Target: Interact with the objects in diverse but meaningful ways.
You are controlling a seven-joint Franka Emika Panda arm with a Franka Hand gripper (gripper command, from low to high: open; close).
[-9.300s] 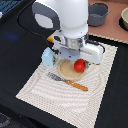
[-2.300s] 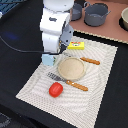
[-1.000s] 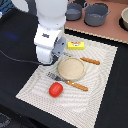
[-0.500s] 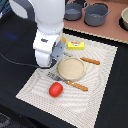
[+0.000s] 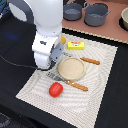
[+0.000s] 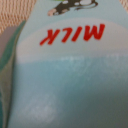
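A light blue carton (image 6: pixel 70 75) with red "MILK" lettering fills the wrist view, very close to the camera. In the exterior view my gripper (image 5: pixel 51 64) is low over the striped mat (image 5: pixel 100 95), at the exterior view's left of the tan plate (image 5: pixel 71 68), and the arm hides the carton there. My fingers do not show clearly in either view. The red tomato (image 5: pixel 55 89) lies on the mat in front of the gripper. The flat yellow box (image 5: pixel 76 45) rests at the mat's far edge. A bit of the orange block (image 5: pixel 63 39) peeks out beside the arm.
Two orange-handled utensils (image 5: pixel 90 61) (image 5: pixel 77 86) flank the plate, and a fork (image 5: pixel 52 76) lies by my gripper. Two grey pots (image 5: pixel 73 11) (image 5: pixel 97 13) stand on the brown surface behind the mat. Black tabletop surrounds the mat.
Over the last seconds the arm has moved from near the yellow box toward the exterior view's left over the mat. The tomato has moved from the plate to the mat; plate and utensils have stayed put.
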